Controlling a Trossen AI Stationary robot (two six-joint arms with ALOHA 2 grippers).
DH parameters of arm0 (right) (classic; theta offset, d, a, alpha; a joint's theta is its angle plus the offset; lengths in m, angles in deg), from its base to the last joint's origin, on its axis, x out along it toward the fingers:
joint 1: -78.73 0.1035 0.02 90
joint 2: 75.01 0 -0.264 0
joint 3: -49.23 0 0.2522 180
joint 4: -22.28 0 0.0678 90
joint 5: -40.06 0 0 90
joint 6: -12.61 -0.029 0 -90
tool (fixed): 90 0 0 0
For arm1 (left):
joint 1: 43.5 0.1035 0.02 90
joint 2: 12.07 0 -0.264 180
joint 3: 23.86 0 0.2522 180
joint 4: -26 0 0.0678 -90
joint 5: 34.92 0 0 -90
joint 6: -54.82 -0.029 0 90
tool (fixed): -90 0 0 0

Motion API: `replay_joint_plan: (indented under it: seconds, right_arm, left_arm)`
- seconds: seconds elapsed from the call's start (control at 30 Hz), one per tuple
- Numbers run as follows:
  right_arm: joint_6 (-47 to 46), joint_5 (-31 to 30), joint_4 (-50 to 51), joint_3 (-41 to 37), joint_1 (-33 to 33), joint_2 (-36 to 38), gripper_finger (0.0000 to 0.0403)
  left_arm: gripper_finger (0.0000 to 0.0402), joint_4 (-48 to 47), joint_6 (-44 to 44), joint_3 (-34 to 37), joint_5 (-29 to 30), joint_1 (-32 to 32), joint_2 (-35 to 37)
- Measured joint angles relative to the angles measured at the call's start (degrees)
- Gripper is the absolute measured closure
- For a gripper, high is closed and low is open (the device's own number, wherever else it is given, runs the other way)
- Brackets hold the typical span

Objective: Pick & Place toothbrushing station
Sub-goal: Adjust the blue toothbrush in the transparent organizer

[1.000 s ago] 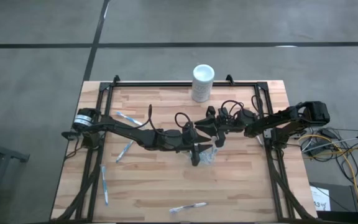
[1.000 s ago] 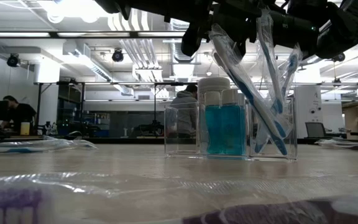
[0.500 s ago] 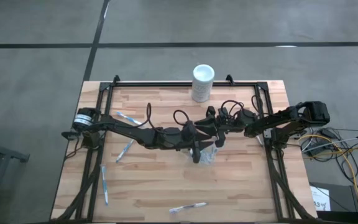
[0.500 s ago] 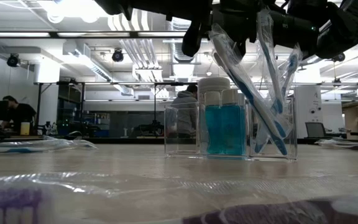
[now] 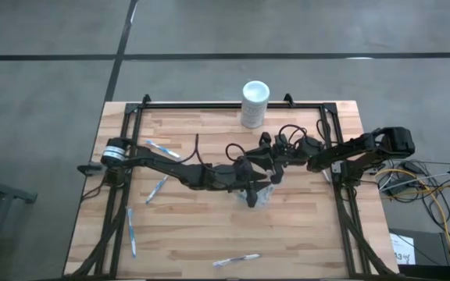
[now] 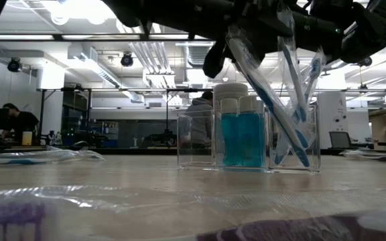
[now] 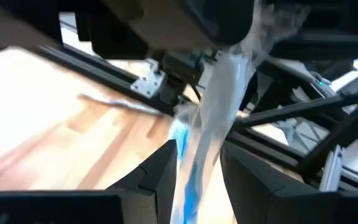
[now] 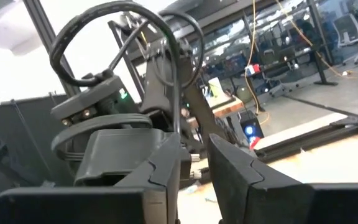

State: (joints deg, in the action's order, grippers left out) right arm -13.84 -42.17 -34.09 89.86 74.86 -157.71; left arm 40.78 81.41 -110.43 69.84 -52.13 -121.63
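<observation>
A clear three-part holder [image 6: 246,140] stands mid-table and also shows in the high view [image 5: 264,195]. Its middle part holds teal-and-white tubes [image 6: 243,137], and its right part holds blue-and-white toothbrushes [image 6: 293,134]. My left gripper [image 7: 199,177] is above the holder, part open around a wrapped toothbrush [image 6: 260,87] that slants down into the right part. In the high view my left gripper [image 5: 250,197] is beside the holder. My right gripper [image 8: 194,171] hovers just past the holder [image 5: 271,173], open and empty. My left gripper's two parted fingers are around the wrapped toothbrush, on the upper stretch [image 7: 213,134] of the toothbrush. The fingers lie across it. The toothbrush is tilted, with its lower end [image 6: 301,144] down in the holder's right part.
A white cylinder [image 5: 255,103] stands at the far edge. Loose wrapped toothbrushes lie at the left [image 5: 158,148] [image 5: 131,232] and near the front edge [image 5: 237,260]. One wrapped toothbrush [image 6: 39,156] lies at the left in the low view. People are in the room behind.
My left arm has reached a little farther toward the table's right, and its gripper has come down slightly beside the holder. The slanted toothbrush keeps its place in the holder.
</observation>
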Motion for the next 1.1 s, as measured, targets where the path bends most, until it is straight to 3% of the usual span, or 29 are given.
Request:
replay_joint_plan:
  seconds: [0.37,0.7,0.93,1.1]
  right_arm:
    - [-0.1,0.2,0.1,0.0,0.0,0.2,0.0329]
    - [0.2,0.2,0.6,0.0,0.0,0.2,0.0319]
    - [1.2,0.1,0.9,0.0,0.0,1.3,0.0307]
    - [1.4,-0.1,0.5,0.0,0.0,3.6,0.0299]
  left_arm:
    - [0.0286,-1.7,-1.3,-1.0,0.4,0.0,0.1]
    - [0.0388,-4.4,0.5,-1.0,0.0,0.0,0.3]
    - [0.0367,-4.6,0.3,-1.0,-0.9,0.0,0.3]
    - [0.0383,-5.4,0.5,-1.1,-1.6,0.0,0.3]
